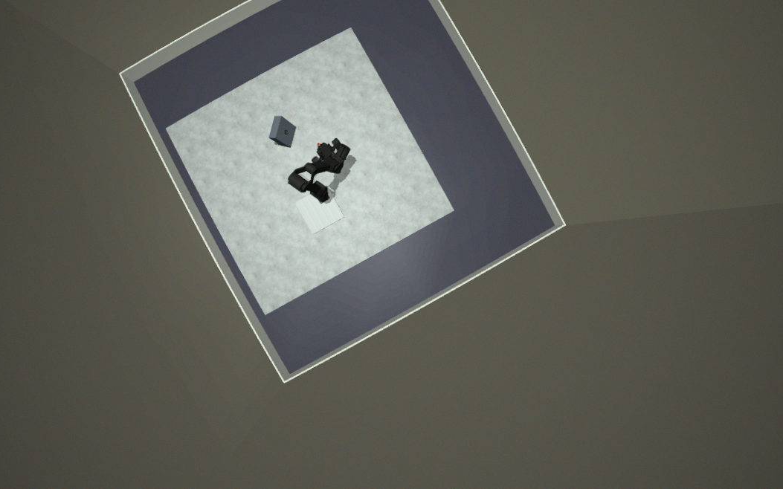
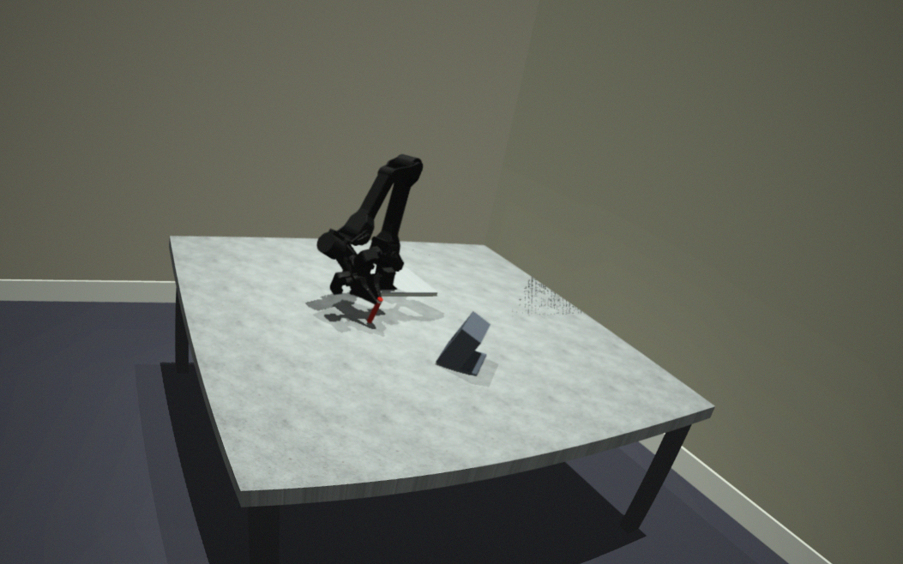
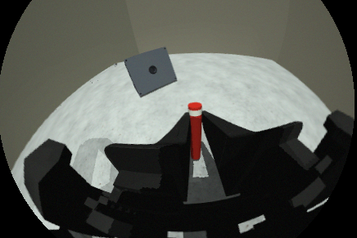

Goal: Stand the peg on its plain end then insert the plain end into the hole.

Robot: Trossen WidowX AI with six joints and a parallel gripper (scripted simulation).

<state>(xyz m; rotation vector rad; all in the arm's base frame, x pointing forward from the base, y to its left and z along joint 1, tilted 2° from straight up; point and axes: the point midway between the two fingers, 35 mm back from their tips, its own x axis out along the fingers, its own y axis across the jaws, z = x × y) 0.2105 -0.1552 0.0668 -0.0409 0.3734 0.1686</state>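
The red peg [image 2: 373, 313] [image 3: 196, 135] is held steeply in the exterior view, leaning slightly, its banded end up and its plain end low by the table. Whether the plain end touches the table I cannot tell. My gripper [image 2: 377, 301] [image 3: 195, 114] is shut on the peg close to the white band. In the top view only a small red spot of the peg [image 1: 318, 144] shows beside the gripper. The grey sloped panel [image 1: 282, 132] [image 2: 465, 341] [image 3: 141, 77] stands apart from the peg. Its hole [image 1: 286, 131] [image 3: 152, 69] shows dark and empty.
The table [image 1: 230, 242] [image 2: 342, 420] carries the arm and the panel. A flat pale plate [image 1: 320, 215] lies at the arm's base. In the wrist view the panel is beyond the fingertips, up and to the left.
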